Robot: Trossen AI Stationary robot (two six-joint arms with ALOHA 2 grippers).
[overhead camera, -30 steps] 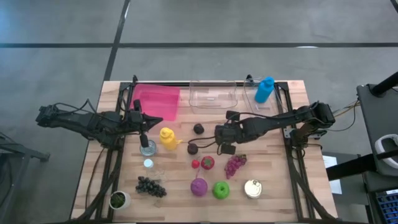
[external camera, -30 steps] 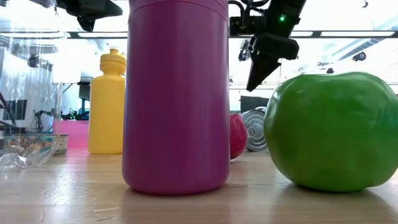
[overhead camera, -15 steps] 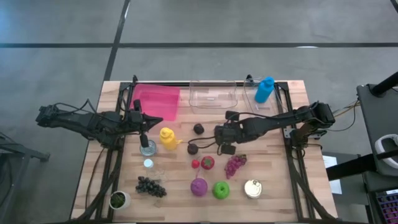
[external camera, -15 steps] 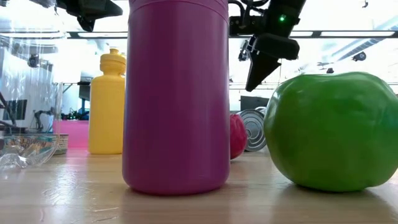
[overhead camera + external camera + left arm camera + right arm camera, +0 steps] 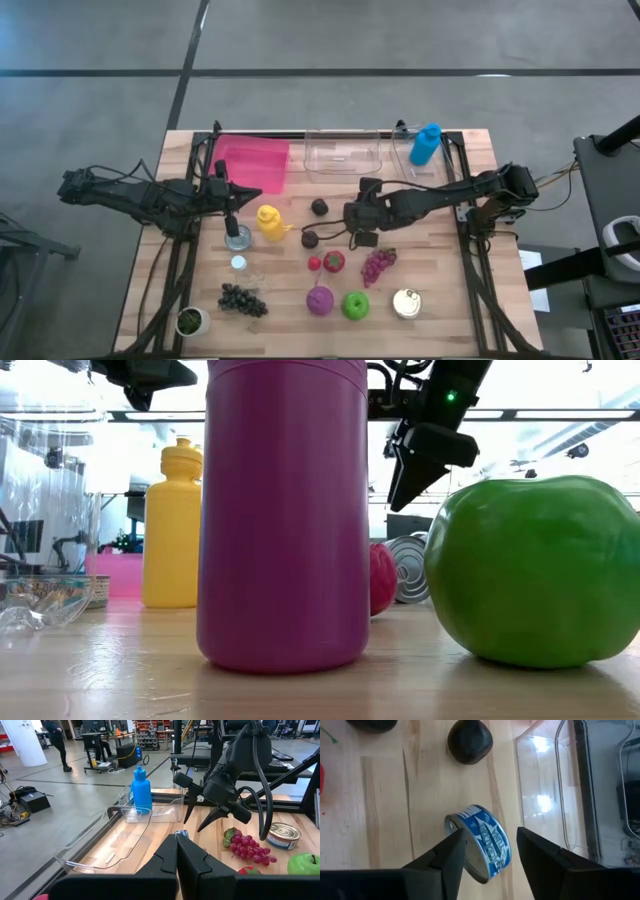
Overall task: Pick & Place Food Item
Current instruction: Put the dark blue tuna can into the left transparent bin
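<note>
Now the right gripper (image 5: 487, 851) hangs with fingers apart around a blue-labelled tin (image 5: 481, 842), seemingly not gripping; left gripper (image 5: 176, 851) pinched together

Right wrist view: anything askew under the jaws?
Yes. A blue tuna can lies tipped on its side between the open right gripper jaws, not upright like the other can. A dark fruit sits beyond it.
</note>
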